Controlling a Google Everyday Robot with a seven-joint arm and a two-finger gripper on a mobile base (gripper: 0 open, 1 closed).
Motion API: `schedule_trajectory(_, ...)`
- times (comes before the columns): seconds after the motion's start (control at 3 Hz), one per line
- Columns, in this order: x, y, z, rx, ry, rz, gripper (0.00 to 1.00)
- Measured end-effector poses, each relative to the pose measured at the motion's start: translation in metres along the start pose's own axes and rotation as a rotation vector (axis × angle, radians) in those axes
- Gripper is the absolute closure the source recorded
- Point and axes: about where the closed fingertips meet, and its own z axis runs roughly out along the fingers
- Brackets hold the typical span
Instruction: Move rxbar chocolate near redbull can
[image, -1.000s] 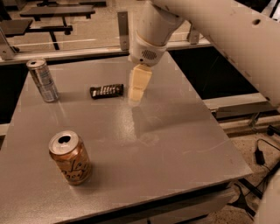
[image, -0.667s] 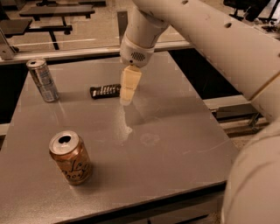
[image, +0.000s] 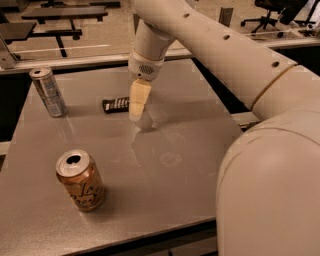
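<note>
**Gripper poised at the right end of the bar**

The robot's white arm (image: 215, 55) fills the right side of the view, its bulky near segment low in the corner and its slimmer forearm reaching up and across to the left. Under it lies the grey counter (image: 170, 200), which carries everything else. Closest to the front left edge stands an orange-tan soda can (image: 80, 181), upright, its top opened. Well apart from it, towards the far left corner, the redbull can (image: 48, 92) stands upright, slim and silver-blue. The gripper (image: 135, 112) hangs from the end of the forearm over the middle of the far half of the counter, cream-coloured and pointing down, its tip close above the surface; whether it is spread or closed cannot be told from this angle. The rxbar chocolate (image: 115, 105) lies flat on the counter between the redbull can and the gripper, apart from the can, its right end hidden behind the gripper.
</note>
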Motion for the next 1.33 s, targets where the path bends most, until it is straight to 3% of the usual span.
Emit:
schedule_trajectory(0.33,-0.004,-0.007,0.015,-0.029,0.012,-0.005,0.20)
schedule_trajectory(0.67,-0.007,-0.010,0.023,-0.048,0.021,-0.011,0.51)
schedule_trajectory(1.33,-0.010,-0.010,0.023,-0.052,0.026,-0.019,0.97)
